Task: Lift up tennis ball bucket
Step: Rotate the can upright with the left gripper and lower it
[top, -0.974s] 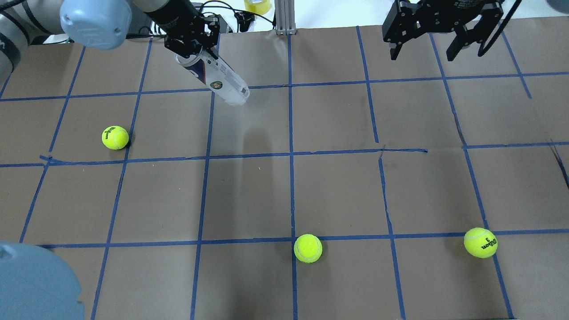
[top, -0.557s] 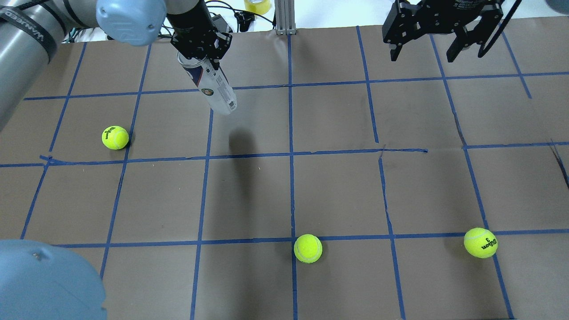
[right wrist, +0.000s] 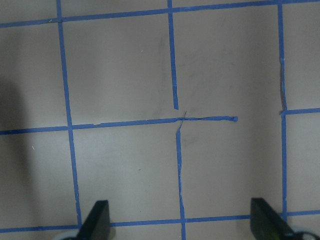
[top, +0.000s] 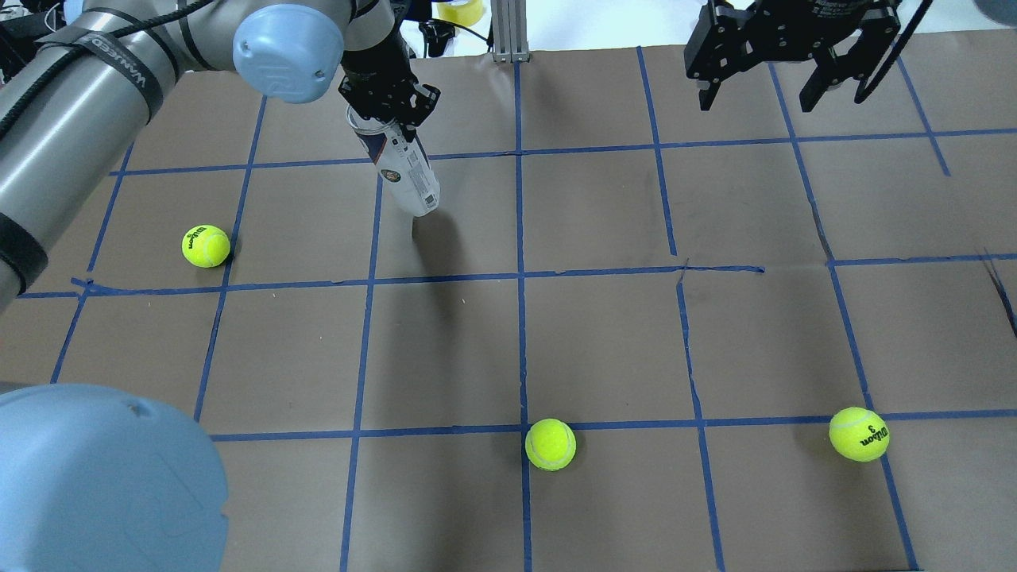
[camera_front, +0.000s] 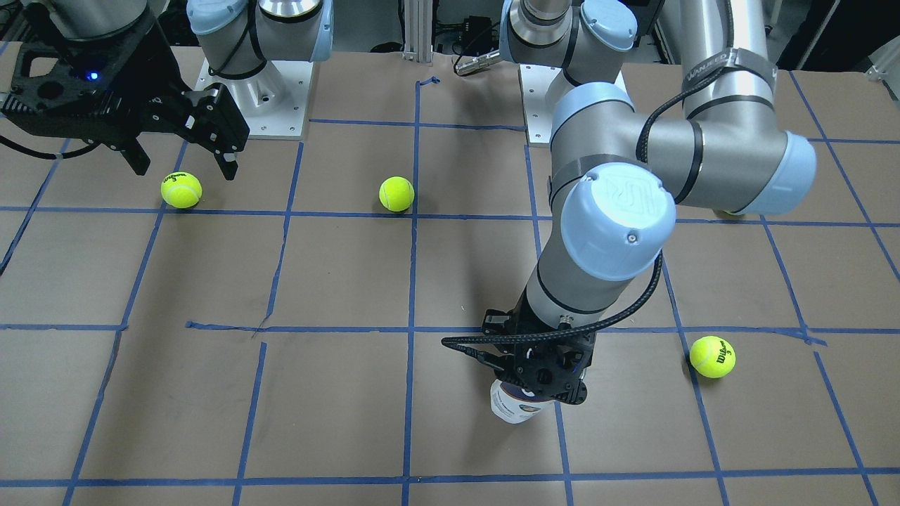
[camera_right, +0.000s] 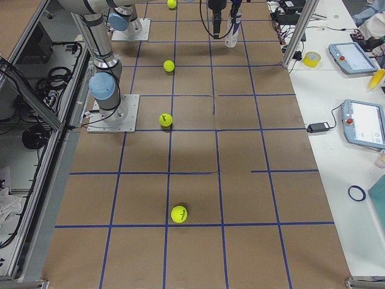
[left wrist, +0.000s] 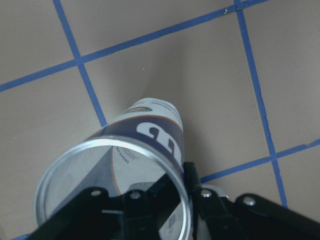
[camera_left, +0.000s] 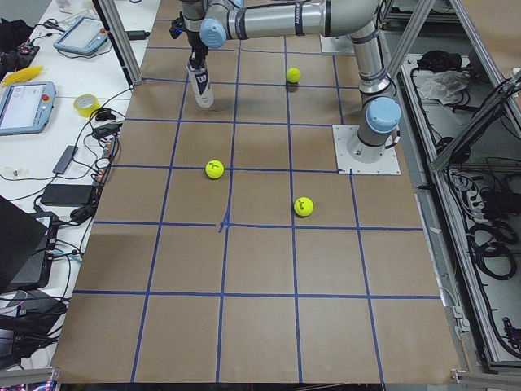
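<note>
Between the fingers of the left gripper (top: 393, 111) you have the tennis ball bucket (top: 405, 173), clamped just under its open metal rim. It is a slim clear cylinder with a white and navy label and a white logo. It hangs tilted below the fingers, and you cannot tell whether its lower end touches the table (top: 604, 342). Taped brown paper stretches away from the fingers. The table's far edge lies near behind them, and the closest tennis ball (top: 206, 245) sits well apart. Your left arm reaches long across the table, wrist pointing down. The right gripper (top: 755, 99) hangs above the table, fingers spread wide.
</note>
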Robot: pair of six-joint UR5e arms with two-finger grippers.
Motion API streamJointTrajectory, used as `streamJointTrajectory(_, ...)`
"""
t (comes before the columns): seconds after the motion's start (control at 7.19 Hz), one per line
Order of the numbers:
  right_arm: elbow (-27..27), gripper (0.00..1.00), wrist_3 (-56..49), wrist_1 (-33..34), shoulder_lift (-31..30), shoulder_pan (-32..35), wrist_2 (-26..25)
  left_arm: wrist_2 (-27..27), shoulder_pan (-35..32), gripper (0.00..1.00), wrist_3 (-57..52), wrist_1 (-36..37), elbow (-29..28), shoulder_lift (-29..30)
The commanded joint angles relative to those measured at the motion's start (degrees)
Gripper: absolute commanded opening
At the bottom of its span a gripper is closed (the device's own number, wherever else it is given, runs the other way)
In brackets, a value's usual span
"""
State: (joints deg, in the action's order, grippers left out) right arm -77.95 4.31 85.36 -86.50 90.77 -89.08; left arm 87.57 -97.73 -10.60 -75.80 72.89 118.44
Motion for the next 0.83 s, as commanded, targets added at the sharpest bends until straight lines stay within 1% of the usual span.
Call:
streamJointTrajectory(0.0, 0.0, 1.0, -0.1, -0.1, 0.0, -0.1, -0.1, 0.0, -1.8, 0.0, 0.1, 0.6, 0.3, 0.7)
streamJointTrajectory(0.14, 0.0, 1.0, -0.1, -0.1, 0.0, -0.1, -0.1, -0.1, -1.8, 0.0, 0.6, 0.6, 0.3, 0.7)
streamJointTrajectory(0.28, 0.0, 1.0, -0.1, -0.1, -0.1, -0.1, -0.1, -0.7, -1.8, 0.05, 0.7, 0.6, 0.4, 0.8)
streamJointTrajectory(0.42, 0.0, 1.0, -0.1, -0.1, 0.0, -0.1, -0.1, -1.9, -1.8, 0.14, 0.7, 0.6, 0.8, 0.6)
streamJointTrajectory(0.56, 0.0, 1.0, -0.1, -0.1, -0.1, -0.1, -0.1, -2.1, -1.8, 0.37, 0.9, 0.7, 1.1, 0.6)
streamJointTrajectory(0.7, 0.0, 1.0, -0.1, -0.1, -0.1, -0.1, -0.1, -2.1, -1.8, 0.56, 1.0, 0.7, 1.3, 0.4)
